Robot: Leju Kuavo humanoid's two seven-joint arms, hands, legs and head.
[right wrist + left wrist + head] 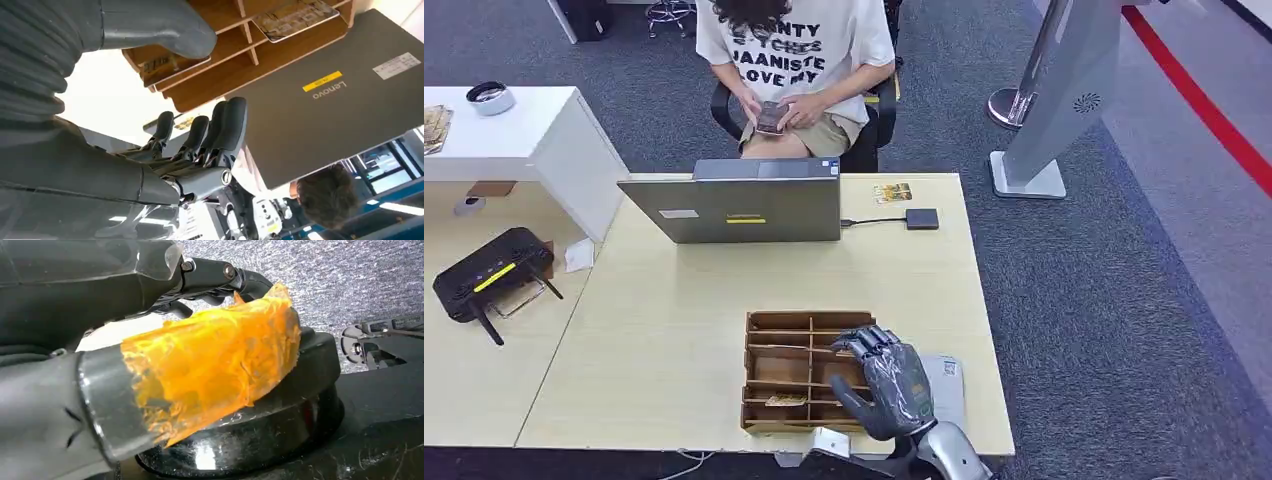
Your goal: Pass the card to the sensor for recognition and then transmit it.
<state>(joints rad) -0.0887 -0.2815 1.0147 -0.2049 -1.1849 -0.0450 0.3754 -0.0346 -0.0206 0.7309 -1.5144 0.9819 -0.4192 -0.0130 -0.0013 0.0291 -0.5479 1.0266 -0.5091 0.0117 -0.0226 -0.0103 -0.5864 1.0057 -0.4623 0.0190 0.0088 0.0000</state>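
My right hand [892, 385] hangs over the wooden tray [776, 328] at the bottom middle, fingers [231, 120] spread, holding nothing. A card [786, 400] lies in the tray's near slot.

A small yellowish printed card [785, 400] lies flat in a lower compartment of the brown wooden divided tray [769, 385] at the near edge of the surface. A small flat black sensor box [922, 219] sits far across, cabled to the laptop.
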